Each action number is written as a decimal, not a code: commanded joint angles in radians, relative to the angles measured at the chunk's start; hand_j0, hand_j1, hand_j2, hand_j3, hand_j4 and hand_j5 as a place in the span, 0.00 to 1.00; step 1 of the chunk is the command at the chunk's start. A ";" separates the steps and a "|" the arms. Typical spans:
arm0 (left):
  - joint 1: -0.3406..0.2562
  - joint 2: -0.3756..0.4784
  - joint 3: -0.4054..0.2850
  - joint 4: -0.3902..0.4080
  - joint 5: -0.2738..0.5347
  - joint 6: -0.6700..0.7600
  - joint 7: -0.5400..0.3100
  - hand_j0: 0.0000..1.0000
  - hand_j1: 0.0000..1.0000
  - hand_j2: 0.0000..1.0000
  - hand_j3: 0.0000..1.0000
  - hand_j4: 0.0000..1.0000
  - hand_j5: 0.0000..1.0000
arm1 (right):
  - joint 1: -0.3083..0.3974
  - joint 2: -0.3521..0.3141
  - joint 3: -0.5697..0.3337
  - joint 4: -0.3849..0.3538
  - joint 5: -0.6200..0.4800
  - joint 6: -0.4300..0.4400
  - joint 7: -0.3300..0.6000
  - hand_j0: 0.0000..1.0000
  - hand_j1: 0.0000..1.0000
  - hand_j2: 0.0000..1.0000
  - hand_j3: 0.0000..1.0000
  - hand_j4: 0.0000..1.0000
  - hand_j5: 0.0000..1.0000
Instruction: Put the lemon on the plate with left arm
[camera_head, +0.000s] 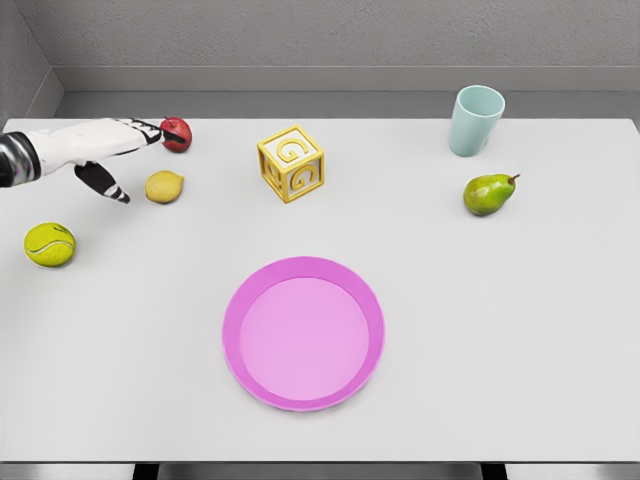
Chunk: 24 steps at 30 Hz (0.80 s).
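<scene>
head view: my left hand (112, 158) comes in from the left edge, reaching over the far left part of the white table (560, 330). its fingers are spread and straight and it holds nothing; the thumb points down and toward me while the long fingers stretch to the right. i judge it is set like that to straddle the fruit before closing, not to press on anything.

the lemon (164, 187) lies on the table just beyond the thumb tip, below the outstretched fingers, close to the hand but apart from it as far as i can tell. a small red apple (176, 133) sits right at the fingertips, on the far side of the lemon; whether the fingers touch it i cannot tell. that crowding is my worry: closing here could nudge the apple.

the pink plate (238, 345) lies well to the right of the hand and nearer to me, flat and open side up, with nothing on it, so the task's carry is not yet done. a tennis ball (50, 244) rests nearer to me than the hand, beneath the forearm's line.

the yellow toy block (290, 163) stands to the right of the fingertips, turned corner-on; its faces show a cut-out letter "g". further right are a pale teal cup (475, 121), upright, and a green pear (489, 193). neither carries writing i can read. my right arm is out of sight.
</scene>
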 joint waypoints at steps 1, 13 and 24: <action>0.000 0.000 -0.001 0.001 0.005 0.003 0.001 1.00 1.00 1.00 1.00 1.00 1.00 | 0.003 0.000 -0.003 0.005 -0.001 0.001 0.002 1.00 1.00 1.00 1.00 1.00 1.00; -0.075 0.000 -0.061 0.083 -0.001 0.003 0.001 1.00 1.00 1.00 1.00 1.00 1.00 | 0.023 0.000 0.003 0.004 -0.001 0.001 0.002 1.00 1.00 1.00 1.00 1.00 1.00; -0.089 -0.042 -0.096 0.159 -0.001 0.003 0.001 1.00 1.00 1.00 1.00 1.00 1.00 | 0.023 0.000 0.003 0.004 -0.001 0.001 0.002 1.00 1.00 1.00 1.00 1.00 1.00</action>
